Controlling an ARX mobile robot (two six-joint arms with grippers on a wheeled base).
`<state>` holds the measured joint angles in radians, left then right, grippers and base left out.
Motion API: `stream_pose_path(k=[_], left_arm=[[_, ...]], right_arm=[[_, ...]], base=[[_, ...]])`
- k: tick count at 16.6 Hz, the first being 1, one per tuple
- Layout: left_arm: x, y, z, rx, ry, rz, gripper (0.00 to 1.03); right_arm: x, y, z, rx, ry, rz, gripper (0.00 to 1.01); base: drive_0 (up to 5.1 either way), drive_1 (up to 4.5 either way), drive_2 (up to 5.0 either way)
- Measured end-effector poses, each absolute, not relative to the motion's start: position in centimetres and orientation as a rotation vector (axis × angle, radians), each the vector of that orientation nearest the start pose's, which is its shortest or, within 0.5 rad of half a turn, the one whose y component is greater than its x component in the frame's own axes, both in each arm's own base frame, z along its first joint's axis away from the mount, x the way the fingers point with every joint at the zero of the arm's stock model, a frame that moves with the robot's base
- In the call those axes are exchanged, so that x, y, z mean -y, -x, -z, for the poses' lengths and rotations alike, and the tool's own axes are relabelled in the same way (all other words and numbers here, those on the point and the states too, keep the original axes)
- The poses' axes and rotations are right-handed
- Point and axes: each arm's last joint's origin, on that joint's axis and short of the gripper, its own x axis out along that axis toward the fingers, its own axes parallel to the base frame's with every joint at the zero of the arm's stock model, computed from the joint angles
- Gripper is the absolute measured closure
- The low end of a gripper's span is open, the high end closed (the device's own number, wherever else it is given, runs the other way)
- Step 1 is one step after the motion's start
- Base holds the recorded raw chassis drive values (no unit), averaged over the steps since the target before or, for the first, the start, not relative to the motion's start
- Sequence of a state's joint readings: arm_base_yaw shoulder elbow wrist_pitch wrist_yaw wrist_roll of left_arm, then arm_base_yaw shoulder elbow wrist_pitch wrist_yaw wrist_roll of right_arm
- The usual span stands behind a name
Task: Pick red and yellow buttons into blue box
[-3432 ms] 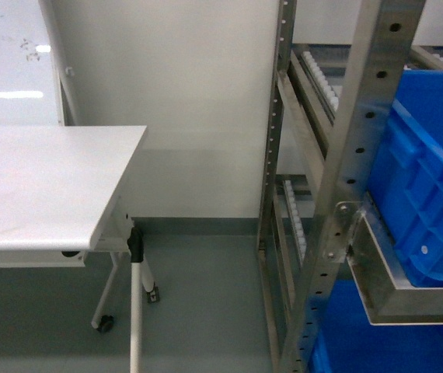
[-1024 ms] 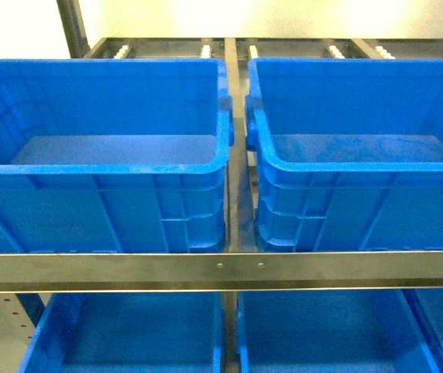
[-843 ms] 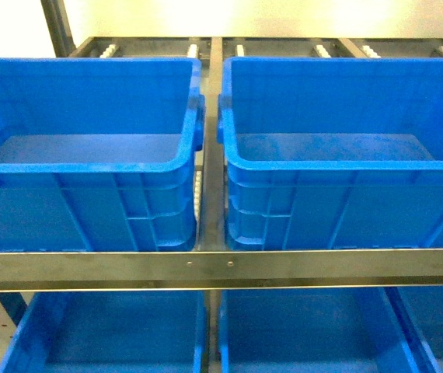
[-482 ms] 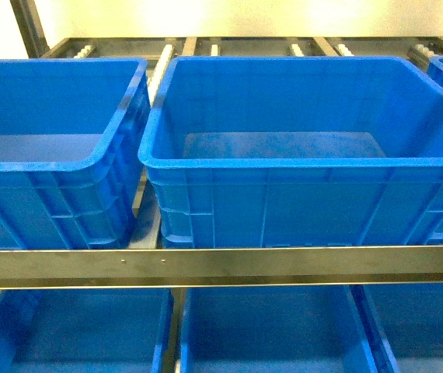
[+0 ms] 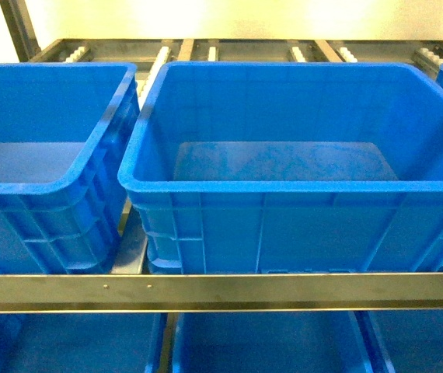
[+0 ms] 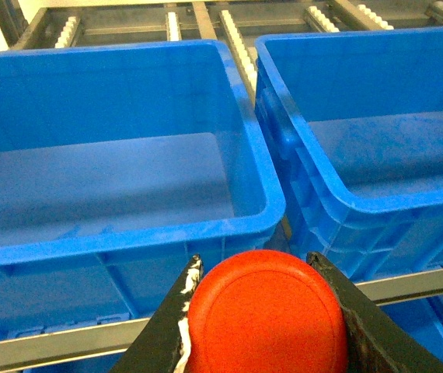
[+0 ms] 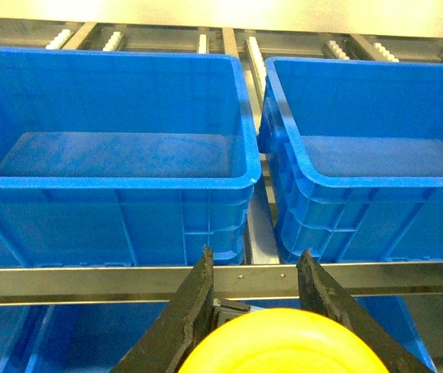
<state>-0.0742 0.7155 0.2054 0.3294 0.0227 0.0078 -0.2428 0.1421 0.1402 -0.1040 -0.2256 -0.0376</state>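
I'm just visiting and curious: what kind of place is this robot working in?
Probably a warehouse or factory storeroom. Big blue crates sit in rows on a metal rack with roller tracks, more crates below. Its grippers carry a red button and a yellow button.

Steel flow rack (image 5: pixel 221 291) lined with storage crates

A grey metal front rail crosses the shelf; white roller tracks (image 5: pixel 157 64) run behind, and more blue bins (image 5: pixel 268 346) sit on the lower level beneath.

The left gripper (image 6: pixel 262 311) clamps the red button (image 6: pixel 262 315) between its dark fingers (image 6: pixel 167 330), held before two blue boxes (image 6: pixel 128 233) side by side on a metal rack (image 6: pixel 66 342)
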Motion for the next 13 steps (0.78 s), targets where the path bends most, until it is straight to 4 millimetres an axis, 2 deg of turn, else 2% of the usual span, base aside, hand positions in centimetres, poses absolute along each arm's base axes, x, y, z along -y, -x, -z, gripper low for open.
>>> stream_pose_path(k=[2,4,13], left_arm=[[1.24,-15.86,-19.2,-0.181,-0.012,0.097,0.71],[1.25,-15.9,-19.13,-0.186,-0.012,0.097,0.71],[1.19,-15.87,-19.19,-0.181,-0.012,0.09,0.71]], right_arm=[[1.75,-9.79,-18.99,-0.106,0.012,0.015,0.72],[1.76,-9.82,-18.97,-0.109,0.012,0.015,0.72],[1.74,-9.79,-19.02,-0.103,0.013,0.01,0.72]], base=[[-0.1,3.9,-4.1],[0.0,0.0,0.0],[1.0,0.97,1.0]])
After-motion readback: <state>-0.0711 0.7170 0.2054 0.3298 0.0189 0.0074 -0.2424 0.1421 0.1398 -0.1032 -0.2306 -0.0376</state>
